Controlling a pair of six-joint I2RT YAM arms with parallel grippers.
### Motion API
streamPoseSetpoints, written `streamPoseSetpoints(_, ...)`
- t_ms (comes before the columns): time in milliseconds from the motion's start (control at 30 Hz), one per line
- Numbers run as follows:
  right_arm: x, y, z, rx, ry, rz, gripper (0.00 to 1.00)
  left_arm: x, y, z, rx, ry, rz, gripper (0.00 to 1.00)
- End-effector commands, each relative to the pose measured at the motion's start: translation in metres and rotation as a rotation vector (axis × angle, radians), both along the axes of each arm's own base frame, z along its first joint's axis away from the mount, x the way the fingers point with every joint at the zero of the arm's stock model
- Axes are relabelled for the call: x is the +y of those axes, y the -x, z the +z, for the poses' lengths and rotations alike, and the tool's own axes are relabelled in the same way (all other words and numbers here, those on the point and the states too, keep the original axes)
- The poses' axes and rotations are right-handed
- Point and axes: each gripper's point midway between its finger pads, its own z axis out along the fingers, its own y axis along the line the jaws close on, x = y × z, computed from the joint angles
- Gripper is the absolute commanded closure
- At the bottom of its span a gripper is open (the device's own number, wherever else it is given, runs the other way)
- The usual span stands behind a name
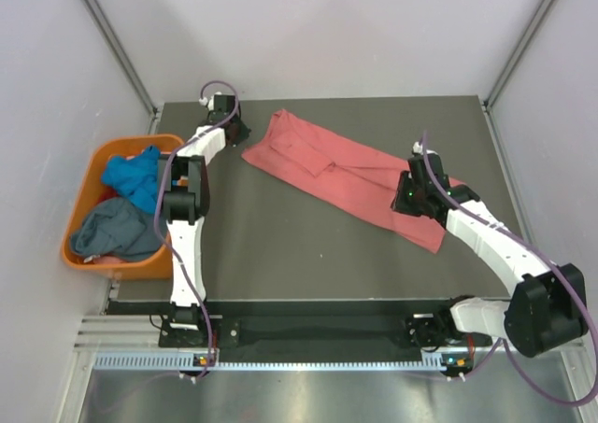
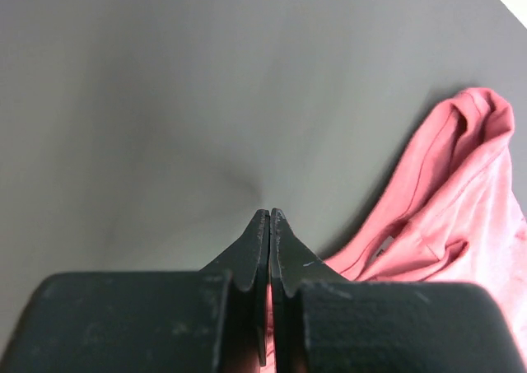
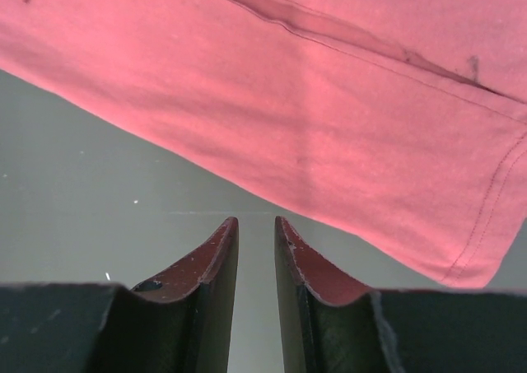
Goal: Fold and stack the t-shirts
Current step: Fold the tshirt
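The pink shirt [image 1: 346, 171] lies on the surface [image 1: 280, 255] as a long slanting band, running from about 11 o'clock of the surface's centre to about 4 o'clock. An overlapped flap shows near its far end. It appears narrowed lengthwise but not yet folded crosswise. The blue shirt [image 1: 135, 176] and the grey shirt [image 1: 117, 232] are bunched in the orange tub [image 1: 131, 143], which stands off the surface's edge at 9 o'clock, blue toward the tub's 12 o'clock and grey toward its 6 o'clock. The left end effector [image 2: 270, 218] is at the band's 11 o'clock end with its fingers pressed together. Its wrist view shows bare surface beyond the tips and the cloth edge just beside them at 3 o'clock, so no cloth is seen pinched. The right end effector [image 3: 256, 222] is at the band's 4 o'clock end, fingers slightly spread with a narrow gap and holding nothing. In its own view the hem lies just past the tips at 12 o'clock. Judgement: the step in hand is folding the first shirt, between grasps, and the task is early, with the shirts in the tub not yet laid out. The next move calls for the left fingers to spread and shift onto the cloth, and for the right fingers to reach the hem and close. One end can then be carried over the other. Catching only the top layer would likely undo the lengthwise fold.
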Motion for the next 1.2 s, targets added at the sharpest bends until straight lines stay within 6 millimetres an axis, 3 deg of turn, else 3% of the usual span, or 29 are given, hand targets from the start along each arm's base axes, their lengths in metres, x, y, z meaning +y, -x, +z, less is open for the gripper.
streamPoseSetpoints(0,-0.009,-0.004,-0.001,0.0,0.04,-0.023,0.75,-0.002,-0.005,0.034,-0.033,-0.015,-0.053,1.0)
streamPoseSetpoints(33,-0.014,-0.004,-0.002,0.002,0.06,-0.046,0.75,-0.009,-0.002,0.063,-0.079,-0.019,-0.068,1.0)
streamPoseSetpoints(67,-0.019,-0.002,-0.003,0.018,0.079,-0.066,0.75,-0.012,0.007,0.064,-0.072,-0.025,-0.077,1.0)
streamPoseSetpoints(100,-0.023,0.0,-0.006,0.033,0.097,-0.08,0.75,-0.022,0.015,0.095,-0.118,-0.03,-0.089,0.98)
streamPoseSetpoints(133,-0.03,0.005,-0.013,0.07,0.131,-0.095,0.75,-0.024,0.029,0.088,-0.091,-0.031,-0.093,0.95)
streamPoseSetpoints(167,-0.034,0.007,-0.018,0.09,0.154,-0.102,0.75,-0.03,0.038,0.113,-0.133,-0.019,-0.105,0.88)
streamPoseSetpoints(200,-0.04,0.01,-0.027,0.118,0.188,-0.115,0.75,-0.037,0.047,0.115,-0.126,-0.004,-0.114,0.85)
streamPoseSetpoints(233,-0.044,0.017,-0.033,0.149,0.204,-0.12,0.75,-0.038,0.064,0.097,-0.077,0.002,-0.115,0.8)
streamPoseSetpoints(267,-0.046,0.023,-0.04,0.179,0.21,-0.128,0.74,-0.039,0.072,0.109,-0.102,0.014,-0.118,0.75)
streamPoseSetpoints(300,-0.048,0.027,-0.043,0.194,0.215,-0.135,0.73,-0.04,0.079,0.103,-0.087,0.027,-0.113,0.72)
streamPoseSetpoints(333,-0.051,0.036,-0.05,0.226,0.224,-0.141,0.7,-0.037,0.093,0.084,-0.045,0.022,-0.108,0.7)
streamPoseSetpoints(467,-0.061,0.055,-0.065,0.29,0.149,-0.378,0.67,-0.032,0.109,0.06,0.017,0.025,-0.088,0.64)
streamPoseSetpoints(633,-0.065,0.062,-0.073,0.292,0.066,-0.532,0.65,-0.037,0.103,0.038,0.054,0.079,-0.09,0.6)
streamPoseSetpoints(667,-0.072,0.063,-0.073,0.291,0.079,-0.58,0.65,-0.037,0.102,0.026,0.08,0.092,-0.087,0.6)
streamPoseSetpoints(867,-0.105,0.079,-0.074,0.288,0.123,-0.719,0.64,-0.032,0.095,-0.007,0.142,0.118,-0.08,0.54)
streamPoseSetpoints(1167,-0.125,0.079,-0.078,0.251,0.146,-0.771,0.63,-0.028,0.095,-0.031,0.176,0.107,-0.069,0.57)
